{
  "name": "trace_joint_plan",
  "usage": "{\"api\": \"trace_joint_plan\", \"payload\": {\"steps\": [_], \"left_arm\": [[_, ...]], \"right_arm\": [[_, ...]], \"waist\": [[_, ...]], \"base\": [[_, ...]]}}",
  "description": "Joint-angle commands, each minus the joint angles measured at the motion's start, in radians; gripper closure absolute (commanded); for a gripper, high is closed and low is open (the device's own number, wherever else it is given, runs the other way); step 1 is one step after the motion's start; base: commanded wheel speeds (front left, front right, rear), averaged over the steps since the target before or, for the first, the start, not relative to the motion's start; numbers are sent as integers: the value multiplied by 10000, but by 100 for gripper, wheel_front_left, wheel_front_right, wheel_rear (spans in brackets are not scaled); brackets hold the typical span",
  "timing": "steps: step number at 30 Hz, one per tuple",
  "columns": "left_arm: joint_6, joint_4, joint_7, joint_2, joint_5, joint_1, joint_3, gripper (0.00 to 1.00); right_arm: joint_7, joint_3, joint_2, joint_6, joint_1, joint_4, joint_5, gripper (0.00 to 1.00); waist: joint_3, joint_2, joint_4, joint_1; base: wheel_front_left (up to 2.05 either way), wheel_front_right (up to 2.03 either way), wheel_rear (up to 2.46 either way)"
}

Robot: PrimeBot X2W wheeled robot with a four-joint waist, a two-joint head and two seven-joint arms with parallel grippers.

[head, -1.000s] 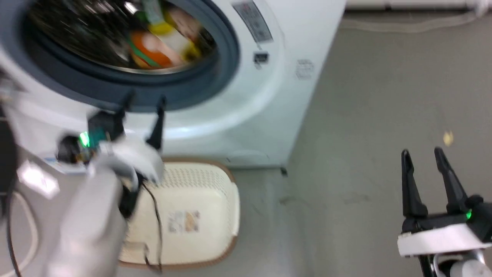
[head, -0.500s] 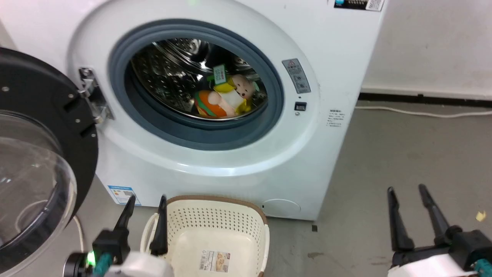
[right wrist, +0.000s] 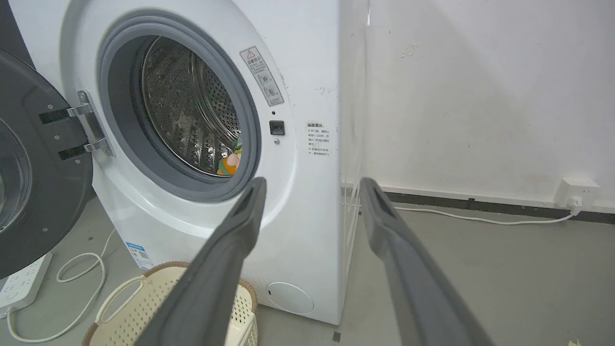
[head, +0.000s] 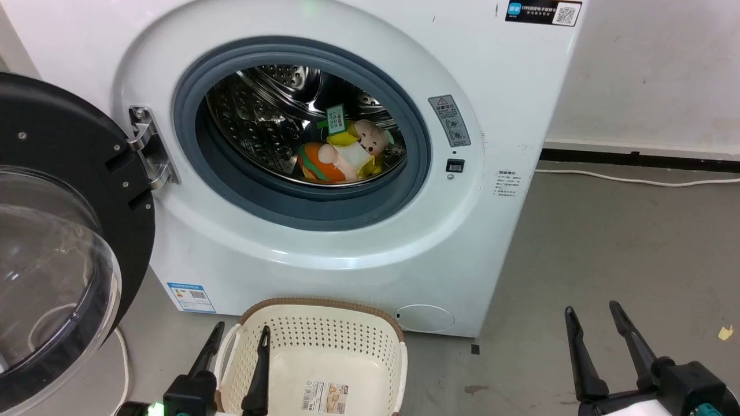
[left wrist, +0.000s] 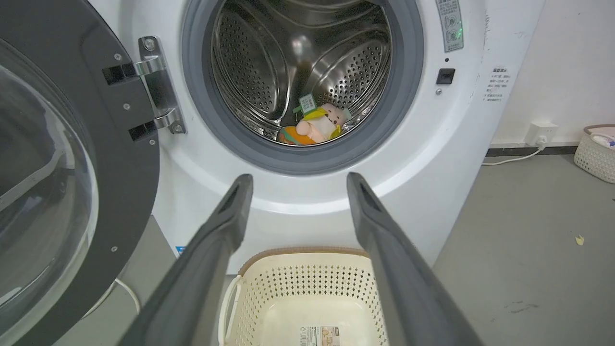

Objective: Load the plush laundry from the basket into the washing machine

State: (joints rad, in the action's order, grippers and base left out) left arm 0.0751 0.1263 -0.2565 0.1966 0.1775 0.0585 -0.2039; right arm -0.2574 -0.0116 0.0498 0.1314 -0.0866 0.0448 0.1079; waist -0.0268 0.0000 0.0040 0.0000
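The small soft plush toy (head: 347,155), a pale pink-beige animal in yellow and white that hugs an orange, green and red burger shape, lies inside the shiny perforated steel drum (head: 254,115) of the large white front-loading washing machine (head: 509,92). It rests on the lower part of the drum, toward the right side of the opening, and its green tag stands up above it. Around the opening runs the round grey rubber gasket (head: 312,215). The black-rimmed door with the clear bubble window (head: 58,242) is swung wide open to the left and hangs on a metal hinge (head: 147,151).

On the grey floor (head: 607,242), just in front of the machine, stands the small cream-white perforated plastic basket with a brown rim (head: 324,303). A paper label (head: 325,397) lies on its inner bottom.

My left claw (head: 243,329) is low at the left edge of the basket. In the head view its two long dark fingers cross that edge. They are apart, they hold nothing, and they point toward the machine. My right claw (head: 592,309) is well apart from the left one, over the floor to the right of the machine. Its fingers are also apart and hold nothing. A thin white cable (head: 636,180) lies on the floor near the foot of the wall behind.
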Motion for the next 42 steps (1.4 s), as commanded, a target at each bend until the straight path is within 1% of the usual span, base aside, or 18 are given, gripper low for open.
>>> {"api": "trace_joint_plan", "payload": {"steps": [1, 42], "left_arm": [[-6, -10, 7, -5, -3, -3, -3, 100], [-221, -365, 752, -421, -516, -173, 579, 100]], "right_arm": [[5, 2, 0, 2, -5, 6, -2, 100], [754, 32, 1, -1, 250, -125, -316, 100]], "waist": [[5, 0, -5, 0], [81, 0, -15, 0]], "base": [[0, 0, 0], [0, 0, 0]]}}
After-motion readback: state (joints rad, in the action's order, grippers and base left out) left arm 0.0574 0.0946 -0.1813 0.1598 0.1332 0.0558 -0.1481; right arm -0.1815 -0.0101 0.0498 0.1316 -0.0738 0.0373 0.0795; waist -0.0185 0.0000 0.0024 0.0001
